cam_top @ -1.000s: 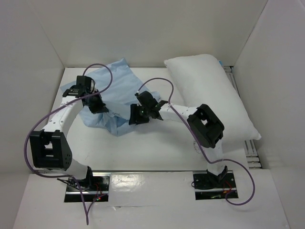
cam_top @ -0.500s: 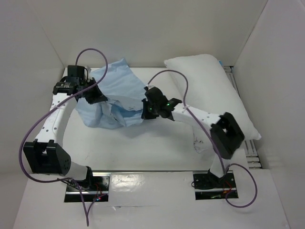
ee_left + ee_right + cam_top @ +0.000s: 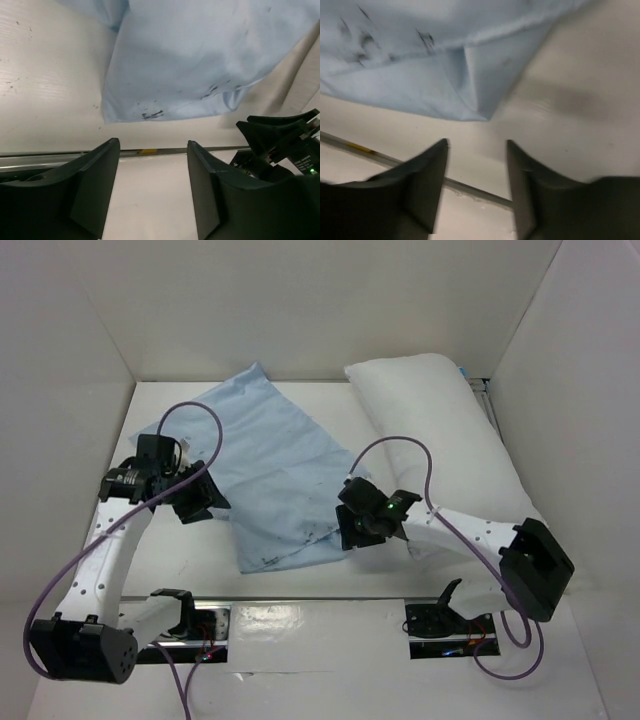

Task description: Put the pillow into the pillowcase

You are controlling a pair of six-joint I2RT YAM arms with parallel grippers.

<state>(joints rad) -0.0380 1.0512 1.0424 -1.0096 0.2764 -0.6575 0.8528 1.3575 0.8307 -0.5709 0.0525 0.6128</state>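
From above, the pillowcase point(image 3: 275, 475) is now lying flat in the middle, not bunched, with the pillow point(image 3: 440, 430) waiting upper right; in the wrist views the left gripper point(image 3: 152, 145) and right gripper point(image 3: 476, 145) are hanging wide and empty, so opening it is probably coming next.

A white table point(image 3: 270, 585) sits boxed in by plain white panels: a back wall point(image 3: 330, 300), a left wall point(image 3: 50, 390) and a right wall point(image 3: 585, 390). A thin metal strip point(image 3: 320, 599) runs across its near side. Light is even, shadows soft.
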